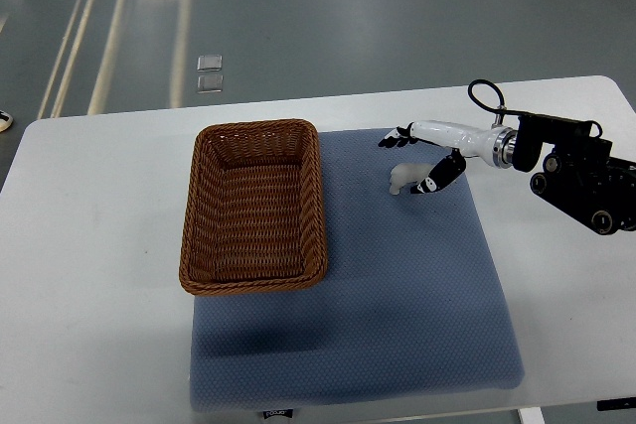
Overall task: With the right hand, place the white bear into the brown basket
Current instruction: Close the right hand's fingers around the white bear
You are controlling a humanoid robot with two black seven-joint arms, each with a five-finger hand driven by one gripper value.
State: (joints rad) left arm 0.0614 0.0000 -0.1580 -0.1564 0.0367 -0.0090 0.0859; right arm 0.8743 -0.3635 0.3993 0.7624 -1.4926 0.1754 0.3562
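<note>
A small white bear (404, 179) lies on the blue-grey mat (397, 285), to the right of the brown wicker basket (202, 235), which holds nothing. My right hand (407, 160) reaches in from the right edge and hovers just over the bear. Its black-tipped fingers (394, 136) stretch out to the left beyond the bear's far side. The thumb (437, 176) lies against the bear's right side. The hand is open and not closed around the toy. No left arm shows.
The mat lies on a white table (89, 275), with the basket on the mat's left part. The black forearm housing (581, 181) sits over the table's right side. Grey floor lies beyond the far edge.
</note>
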